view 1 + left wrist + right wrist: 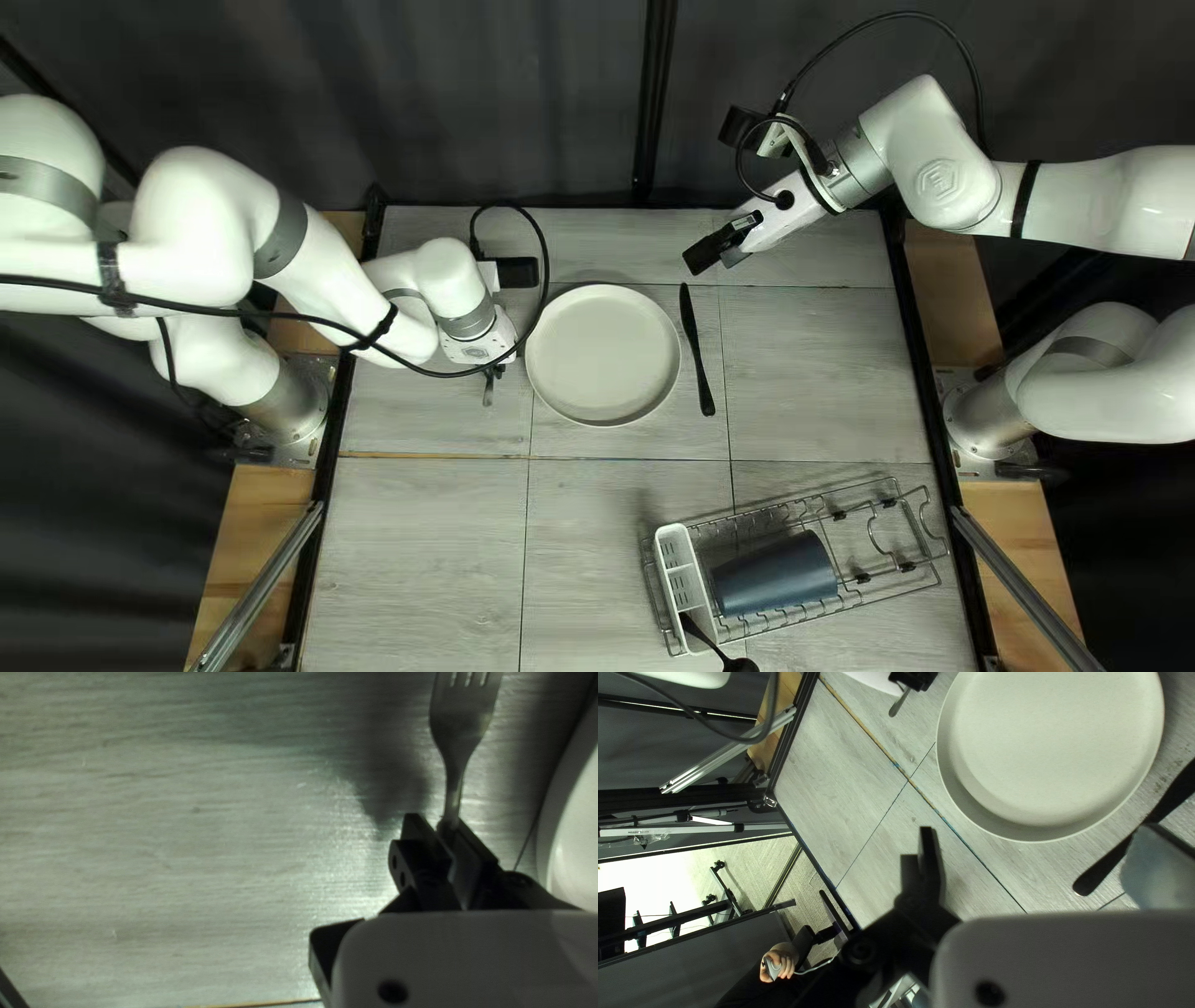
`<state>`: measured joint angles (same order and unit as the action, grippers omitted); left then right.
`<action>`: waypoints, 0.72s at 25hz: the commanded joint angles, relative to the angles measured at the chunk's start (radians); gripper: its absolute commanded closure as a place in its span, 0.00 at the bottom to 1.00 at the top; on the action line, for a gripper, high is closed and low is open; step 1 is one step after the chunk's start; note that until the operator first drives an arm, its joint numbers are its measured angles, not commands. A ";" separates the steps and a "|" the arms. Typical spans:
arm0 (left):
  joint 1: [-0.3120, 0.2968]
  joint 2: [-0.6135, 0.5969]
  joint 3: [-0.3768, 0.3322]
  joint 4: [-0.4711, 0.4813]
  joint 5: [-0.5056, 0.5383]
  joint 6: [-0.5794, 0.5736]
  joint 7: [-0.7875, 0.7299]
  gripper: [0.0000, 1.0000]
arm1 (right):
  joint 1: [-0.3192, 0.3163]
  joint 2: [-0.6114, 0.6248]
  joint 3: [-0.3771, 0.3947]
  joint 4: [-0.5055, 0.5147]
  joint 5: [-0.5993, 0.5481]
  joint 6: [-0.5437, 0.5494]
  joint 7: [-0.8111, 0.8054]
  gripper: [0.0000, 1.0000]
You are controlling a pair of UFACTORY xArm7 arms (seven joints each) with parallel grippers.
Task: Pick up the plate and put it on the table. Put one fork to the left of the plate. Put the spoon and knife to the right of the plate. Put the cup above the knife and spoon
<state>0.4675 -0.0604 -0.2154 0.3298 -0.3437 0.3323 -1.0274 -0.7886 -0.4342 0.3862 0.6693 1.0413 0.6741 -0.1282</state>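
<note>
My left gripper point(494, 370) is low over the table, left of the cream plate point(603, 355). The left wrist view shows the gripper point(441, 824) shut on a silver fork point(460, 728), tines ahead of it. The handle end of the fork point(487, 396) shows in the top left view. My right gripper point(716, 258) hangs open beyond the black knife point(697, 349), which lies right of the plate. In the right wrist view, this gripper point(1041, 840) has nothing between its fingers. A black spoon point(710, 641) leans from a white caddy; a dark blue cup point(774, 575) lies on its side.
A wire dish rack point(871, 535) at the near right of the top left view holds the white caddy point(676, 566) and the cup. My left arm reaches over the table's left edge. A person's hand point(779, 961) holding something shows beyond the table in the right wrist view.
</note>
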 commanded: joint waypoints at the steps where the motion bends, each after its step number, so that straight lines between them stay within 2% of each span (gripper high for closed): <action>1: 0.004 -0.059 -0.001 -0.004 0.012 0.049 -0.017 0.00 | 0.000 0.000 0.000 0.000 0.000 0.000 0.000 0.00; 2: 0.006 -0.072 -0.003 -0.005 0.018 0.059 -0.024 0.00 | 0.000 0.000 0.000 0.000 0.000 0.000 0.000 0.00; 5: 0.034 -0.224 -0.032 0.006 0.087 0.208 -0.095 0.00 | 0.000 0.000 0.000 0.000 0.000 0.000 0.000 0.00; 6: 0.045 -0.305 -0.052 0.035 0.120 0.311 -0.129 0.00 | 0.000 0.000 0.000 0.000 0.000 0.000 0.000 0.00; 7: 0.047 -0.328 -0.059 0.044 0.132 0.338 -0.140 0.00 | 0.000 0.000 0.000 0.000 0.000 0.000 0.000 0.00; 8: 0.050 -0.392 -0.084 0.079 0.161 0.431 -0.176 0.00 | 0.000 0.000 0.000 0.000 0.000 0.000 0.000 0.00; 11: 0.042 -0.474 -0.133 0.137 0.210 0.559 -0.226 0.00 | 0.000 0.000 0.000 0.000 0.000 0.000 0.000 0.00; 14: -0.004 -0.522 -0.188 0.193 0.253 0.640 -0.211 0.00 | 0.000 0.000 0.000 0.000 0.000 0.000 0.000 0.00; 18: -0.009 -0.525 -0.193 0.195 0.257 0.642 -0.205 0.00 | 0.000 0.000 0.000 0.000 0.000 0.000 0.000 0.00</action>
<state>0.4617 -0.5817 -0.4041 0.5212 -0.0899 0.9686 -1.2333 -0.7886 -0.4343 0.3862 0.6693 1.0413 0.6741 -0.1282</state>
